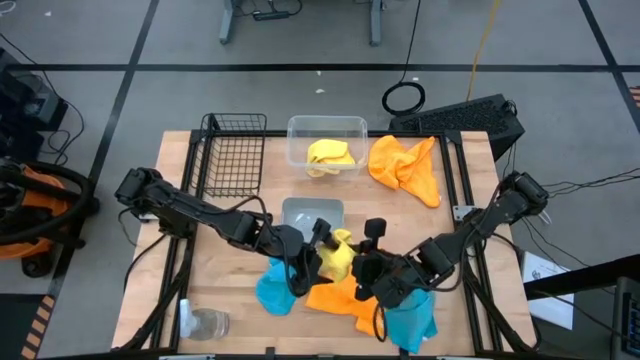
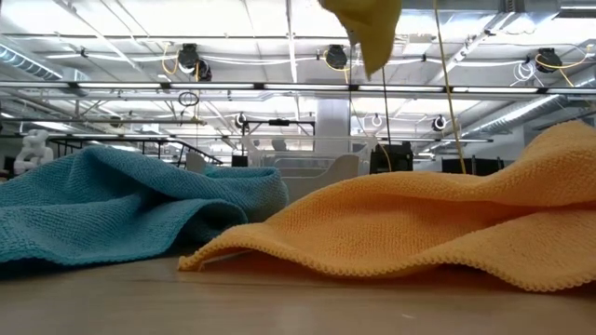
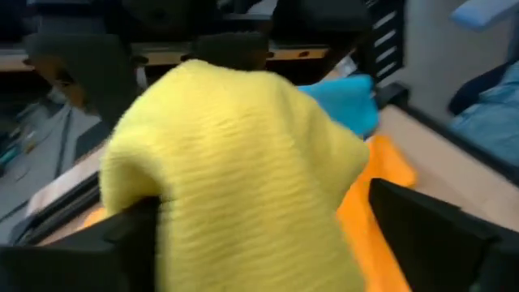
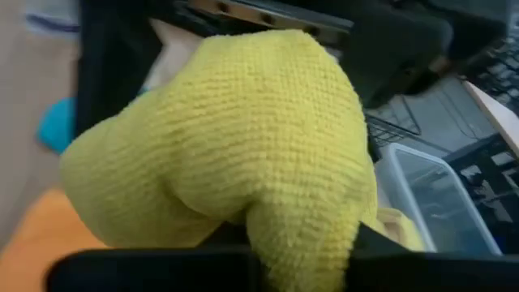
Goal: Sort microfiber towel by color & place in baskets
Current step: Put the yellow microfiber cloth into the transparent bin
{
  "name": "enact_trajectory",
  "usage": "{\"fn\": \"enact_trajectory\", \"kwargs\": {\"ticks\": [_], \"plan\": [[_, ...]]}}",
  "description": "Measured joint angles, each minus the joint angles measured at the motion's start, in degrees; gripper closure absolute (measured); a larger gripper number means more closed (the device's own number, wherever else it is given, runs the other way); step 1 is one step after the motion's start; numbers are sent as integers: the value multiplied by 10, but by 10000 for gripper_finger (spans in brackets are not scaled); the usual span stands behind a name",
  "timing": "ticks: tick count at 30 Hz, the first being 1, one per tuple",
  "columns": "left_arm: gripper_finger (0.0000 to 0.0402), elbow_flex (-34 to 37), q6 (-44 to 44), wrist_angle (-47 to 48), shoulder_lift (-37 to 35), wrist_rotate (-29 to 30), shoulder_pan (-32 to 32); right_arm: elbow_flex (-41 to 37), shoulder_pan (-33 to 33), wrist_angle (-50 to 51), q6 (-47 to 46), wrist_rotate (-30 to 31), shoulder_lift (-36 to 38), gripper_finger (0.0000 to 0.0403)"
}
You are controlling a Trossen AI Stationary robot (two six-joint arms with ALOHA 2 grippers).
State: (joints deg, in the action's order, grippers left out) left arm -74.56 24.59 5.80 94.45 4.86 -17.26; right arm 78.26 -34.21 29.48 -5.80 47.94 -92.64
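You look straight down from overhead; the low camera faces level across the table (image 2: 279, 298); both wrist cameras sit close, seemingly sharing the yellow towel (image 3: 235, 170) between jaws.

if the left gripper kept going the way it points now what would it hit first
Most likely the yellow towel: it bulges between the open fingers of the left gripper, filling its forward line. Past that sit an orange towel and the right gripper, though depth there is hard to judge.
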Motion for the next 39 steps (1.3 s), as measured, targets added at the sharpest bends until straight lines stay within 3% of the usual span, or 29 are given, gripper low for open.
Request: {"fn": "enact_trajectory", "kwargs": {"ticks": [4,10,15,21,33,39], "plan": [[10,0,-12,42,-21,50,-5,1,19,-4,-5,14,0,375],[11,-1,-31,111,-45,69,-19,3,41,-15,7,2,-1,367],[12,-3,-38,164,-57,65,-23,2,58,-25,24,-17,-2,363],[12,0,-47,160,-59,26,-26,2,74,-37,22,-96,-1,358],[12,1,-51,137,-60,78,-28,0,79,-32,18,-88,0,234],[12,1,-52,143,-62,158,-36,0,83,-22,13,-59,0,235]]}}
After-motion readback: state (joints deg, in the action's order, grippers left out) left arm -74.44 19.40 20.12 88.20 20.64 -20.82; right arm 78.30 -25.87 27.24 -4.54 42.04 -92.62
